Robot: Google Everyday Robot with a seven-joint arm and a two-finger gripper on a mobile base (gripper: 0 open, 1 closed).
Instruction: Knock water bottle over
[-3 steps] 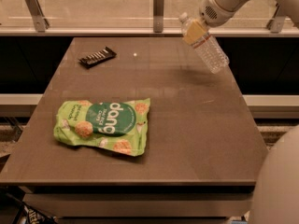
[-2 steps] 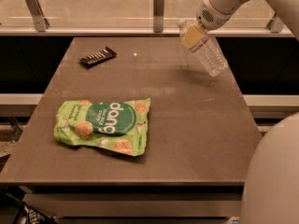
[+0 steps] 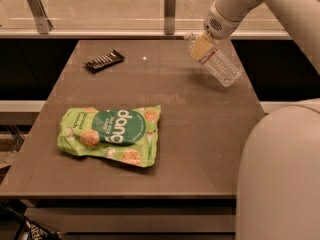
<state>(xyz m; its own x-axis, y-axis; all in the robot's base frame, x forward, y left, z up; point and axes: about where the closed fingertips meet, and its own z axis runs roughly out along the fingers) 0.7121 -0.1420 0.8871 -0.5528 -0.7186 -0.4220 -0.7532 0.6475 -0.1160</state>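
— Since a second ago the gripper (image 3: 202, 46) has come down and a little to the left. The water bottle (image 3: 222, 68) has gone with it and leans further. The other things on the desk (image 3: 200, 134) lie as they did.
— Where is the bottle now?
— Over the far right part of the desk, steeply tilted. Its white cap (image 3: 189, 36) points up and to the left, and the clear ribbed body runs down to the right, ending near the desk's right edge. Whether its bottom touches the desk I cannot tell.
— And the gripper?
— It is at the end of the white arm (image 3: 235, 4) that comes in from the upper right. Its tan tip lies across the bottle's upper part, just below the cap. The jaws are pinching the bottle.
— Any writing on the bottle?
— None that can be read; the gripper covers that part.
— What else carries lettering?
— A green snack bag (image 3: 112, 136) lies flat on the near left part of the desk, well apart from the bottle. A dark green round patch on it says "dang" in big white letters. The smaller lines beside that are too small to read.
— And at the back?
— A dark wrapped bar (image 3: 104, 60) lies slanted at the far left, with pale marks that cannot be read.
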